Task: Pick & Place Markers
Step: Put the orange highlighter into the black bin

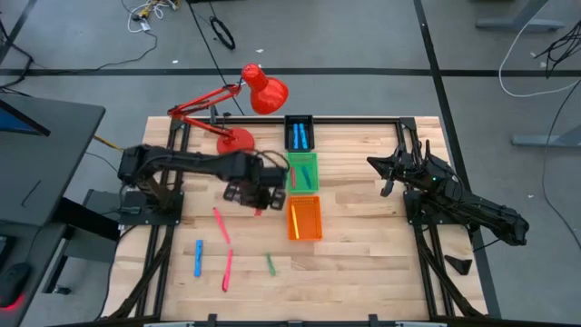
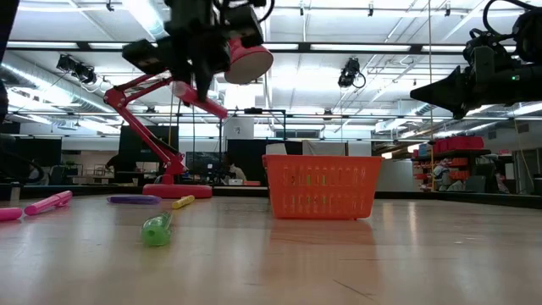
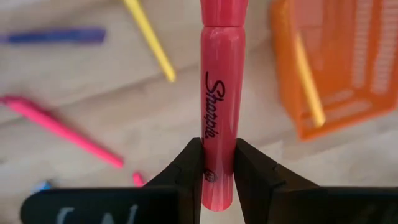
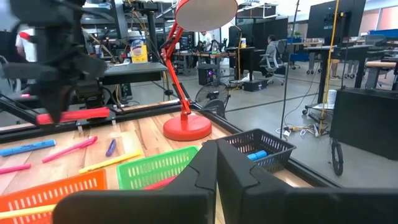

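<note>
Markers are the subject, and the one that counts now is the pink marker (image 3: 221,93), clamped between the fingers of the left end effector (image 1: 257,193) and lifted clear of the surface (image 1: 381,263). From above, that end effector hangs just beside the orange tray (image 1: 305,219), on its left-arm side, level with the gap between the orange tray and the green tray (image 1: 302,171) behind it. The marker's long axis lies roughly level, crosswise to the fingers, so whichever tray it is meant for lies a short sideways reach off; the left arm is plainly the nearer one, since the right end effector (image 1: 388,174) waits with fingers together well apart from the trays, out toward the surface's right edge. I judge the drop turns on bringing the marker's length in line with a tray's long side before release. The left wrist view shows the grip itself, low on the barrel near one end, and a yellow marker (image 3: 309,81) already lying in the orange tray. The high view shows the loose markers lying nearer the front edge than the orange tray: a blue marker (image 1: 198,257), two pink ones, and a green marker (image 1: 270,263). The black tray (image 1: 299,133) sits behind the green one.
</note>
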`<state>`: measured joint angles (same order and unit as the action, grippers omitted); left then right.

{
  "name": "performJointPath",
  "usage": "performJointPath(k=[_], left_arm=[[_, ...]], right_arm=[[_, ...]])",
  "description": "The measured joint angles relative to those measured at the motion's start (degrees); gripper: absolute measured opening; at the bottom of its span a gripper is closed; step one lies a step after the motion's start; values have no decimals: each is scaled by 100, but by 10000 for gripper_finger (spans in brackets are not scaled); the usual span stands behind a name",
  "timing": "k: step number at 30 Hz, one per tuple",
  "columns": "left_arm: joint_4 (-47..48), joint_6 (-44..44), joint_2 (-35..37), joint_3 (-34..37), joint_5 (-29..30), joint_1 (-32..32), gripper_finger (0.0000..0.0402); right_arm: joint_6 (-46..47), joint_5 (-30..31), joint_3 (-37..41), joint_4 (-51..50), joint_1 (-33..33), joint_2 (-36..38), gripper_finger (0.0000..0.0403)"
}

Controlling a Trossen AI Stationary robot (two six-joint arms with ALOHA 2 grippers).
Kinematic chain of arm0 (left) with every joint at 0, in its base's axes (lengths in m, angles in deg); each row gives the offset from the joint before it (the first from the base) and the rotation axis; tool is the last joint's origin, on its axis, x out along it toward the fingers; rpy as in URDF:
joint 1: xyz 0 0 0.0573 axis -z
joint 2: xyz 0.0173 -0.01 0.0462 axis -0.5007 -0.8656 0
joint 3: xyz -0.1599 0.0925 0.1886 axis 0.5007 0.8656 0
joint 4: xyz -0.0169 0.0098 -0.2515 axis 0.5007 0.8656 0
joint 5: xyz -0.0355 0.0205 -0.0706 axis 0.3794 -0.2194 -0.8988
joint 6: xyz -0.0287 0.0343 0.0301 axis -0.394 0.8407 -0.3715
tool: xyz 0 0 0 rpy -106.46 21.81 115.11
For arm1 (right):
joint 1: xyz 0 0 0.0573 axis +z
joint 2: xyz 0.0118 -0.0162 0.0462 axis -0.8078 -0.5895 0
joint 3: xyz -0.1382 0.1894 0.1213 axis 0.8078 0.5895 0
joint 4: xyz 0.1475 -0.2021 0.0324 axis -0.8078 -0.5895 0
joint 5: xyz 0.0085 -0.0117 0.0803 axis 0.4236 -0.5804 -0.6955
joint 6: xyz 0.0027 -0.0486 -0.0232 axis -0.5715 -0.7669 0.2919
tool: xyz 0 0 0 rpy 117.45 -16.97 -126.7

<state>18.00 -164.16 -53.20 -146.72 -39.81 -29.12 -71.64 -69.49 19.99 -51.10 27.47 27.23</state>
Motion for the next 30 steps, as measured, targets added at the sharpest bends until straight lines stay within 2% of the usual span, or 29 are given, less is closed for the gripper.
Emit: performJointPath(k=[5, 13, 21, 30], left_arm=[[-304, 210, -53, -48, 0, -530, 71], [-336, 725, -549, -617, -4, -1139, 71], [-296, 1167, -1400, -1649, 51, -1410, 71], [-323, 1300, -2320, -2784, 643, -1462, 71]], right_arm=[[-2, 0, 0, 0, 0, 1, 10], [-2, 0, 0, 0, -1, 0, 10], [0, 0, 0, 0, -2, 0, 10], [-2, -1, 0, 0, -1, -1, 10]])
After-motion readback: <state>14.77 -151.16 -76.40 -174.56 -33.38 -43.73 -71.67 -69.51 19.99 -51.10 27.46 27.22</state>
